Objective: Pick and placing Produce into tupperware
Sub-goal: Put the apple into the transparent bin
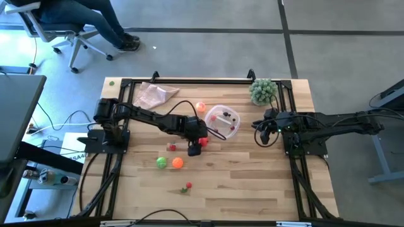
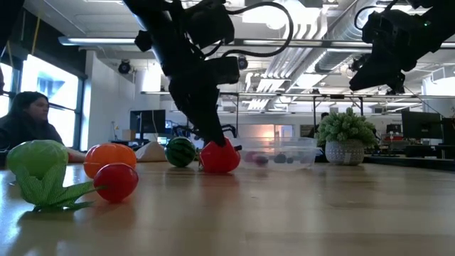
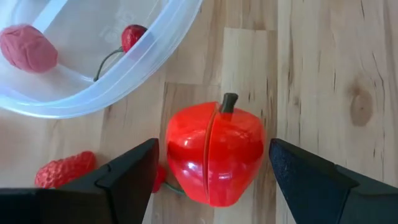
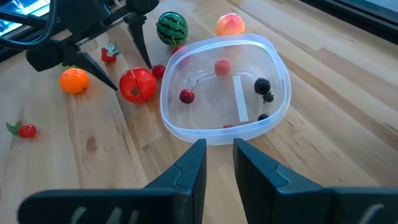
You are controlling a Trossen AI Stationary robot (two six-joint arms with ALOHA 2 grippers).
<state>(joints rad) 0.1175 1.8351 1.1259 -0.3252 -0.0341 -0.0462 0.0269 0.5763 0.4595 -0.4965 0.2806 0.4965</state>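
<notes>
A red toy apple (image 3: 214, 152) stands on the table just beside the clear tupperware (image 3: 134, 68). My left gripper (image 3: 213, 167) is open, and its two fingers stand on either side of the apple with a thin gap at each. It comes from above, slanting down (image 2: 219, 156). The tupperware (image 1: 222, 121) holds a cherry (image 4: 186, 95), a pink piece (image 4: 222, 66) and dark berries (image 4: 262, 86). My right gripper (image 4: 220, 163) hovers above the table on the tub's right (image 1: 262, 132). It is open by a narrow gap.
A striped green ball (image 4: 171, 27) and a peach ball (image 4: 230, 24) lie left of the tub. A strawberry (image 3: 65, 169), an orange ball (image 1: 177, 162), a green piece (image 1: 162, 162) and a small tomato (image 1: 187, 186) lie toward the near edge. A potted plant (image 1: 263, 90) and a beige cloth (image 1: 154, 94) sit at the far edge.
</notes>
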